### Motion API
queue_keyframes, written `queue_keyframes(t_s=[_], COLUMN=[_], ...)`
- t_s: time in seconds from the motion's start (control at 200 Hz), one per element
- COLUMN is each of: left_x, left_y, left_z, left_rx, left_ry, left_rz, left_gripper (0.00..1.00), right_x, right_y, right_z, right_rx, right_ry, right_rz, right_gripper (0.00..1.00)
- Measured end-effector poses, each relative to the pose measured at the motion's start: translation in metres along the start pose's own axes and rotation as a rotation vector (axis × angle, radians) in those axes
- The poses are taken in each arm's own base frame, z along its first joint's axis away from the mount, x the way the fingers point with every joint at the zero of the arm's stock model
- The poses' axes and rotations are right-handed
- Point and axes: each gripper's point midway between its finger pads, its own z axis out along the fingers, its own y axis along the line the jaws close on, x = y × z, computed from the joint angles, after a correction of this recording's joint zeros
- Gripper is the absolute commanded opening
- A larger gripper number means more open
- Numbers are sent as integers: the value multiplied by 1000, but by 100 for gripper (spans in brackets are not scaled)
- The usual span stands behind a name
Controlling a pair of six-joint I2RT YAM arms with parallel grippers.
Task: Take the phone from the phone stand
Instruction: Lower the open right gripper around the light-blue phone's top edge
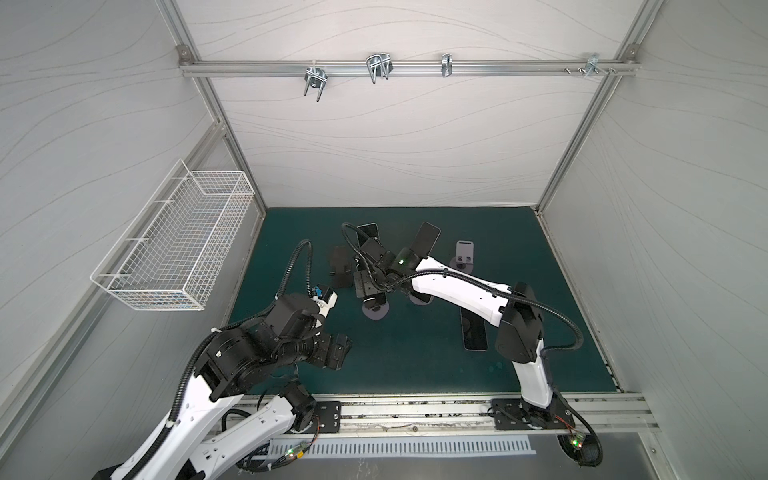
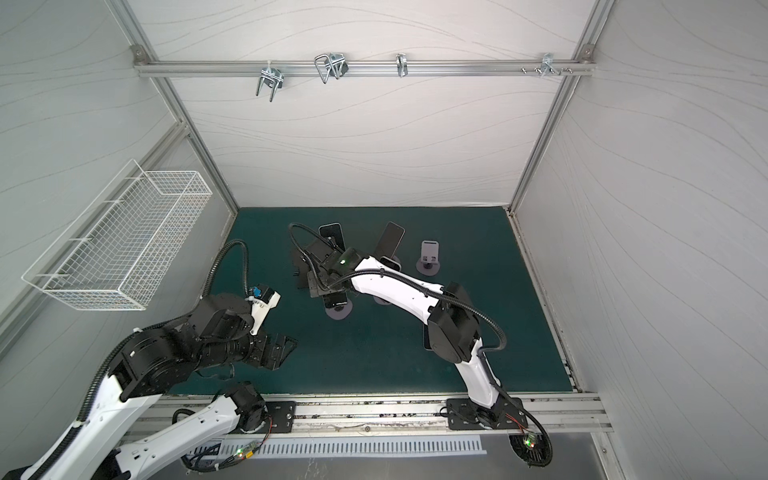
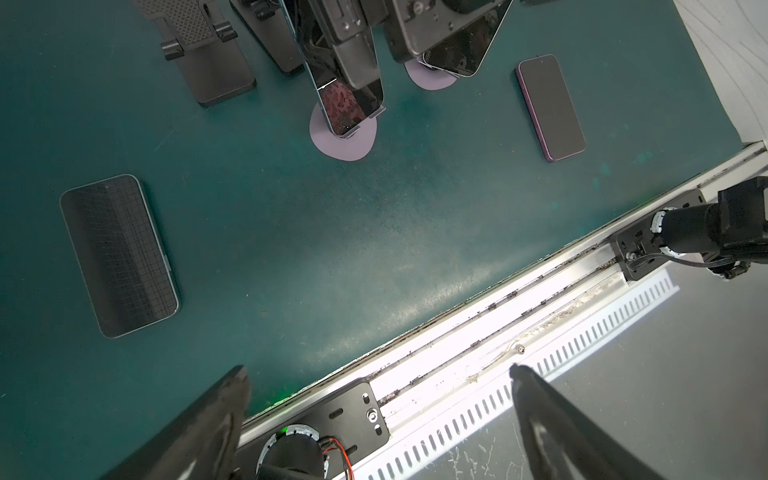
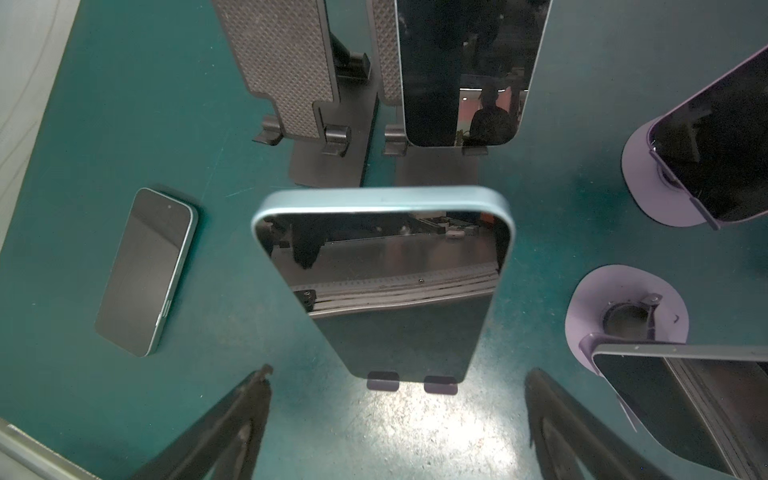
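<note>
Phone [image 4: 382, 282] leaning in the lilac phone stand [image 4: 382, 381] mid-table, with the right gripper [image 4: 399, 372] hanging open around it.

Nearest the front rail, the left gripper [image 3: 378, 372] is hovering with its fingers spread on nothing and its arm folded back, parked clear of the work, I'd guess. A blue-edged flat phone [image 3: 118, 253] and a purple flat phone [image 3: 550, 106] are lying on the table [image 4: 124, 104]. Further in, the phone is resting its lower edge on the stand's two small lips and tilting back, so it looks free to lift up and out. The right arm [image 1: 453, 291] is reaching across the middle, wrist bent down. Its fingers [image 4: 237, 419] are spread wide of the phone's side edges, seemingly lined up to pinch across its width. Behind, black stands [image 4: 291, 75] are standing, one carrying a phone.
</note>
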Motion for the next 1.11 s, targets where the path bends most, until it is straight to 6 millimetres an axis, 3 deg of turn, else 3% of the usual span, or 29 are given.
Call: queue_keyframes(t_s=[0.425,1.105], left_x=[0,0], left_y=[-1,0], left_z=[1,-1], left_rx=[5,4], left_ry=[5,-4], left_rz=[26,37], left_gripper=[99,99], right_x=[-3,2], right_y=[6,-2], right_z=[16,32], right_rx=[4,11], right_ry=[6,53], right_rz=[3,21], right_gripper=[97,86])
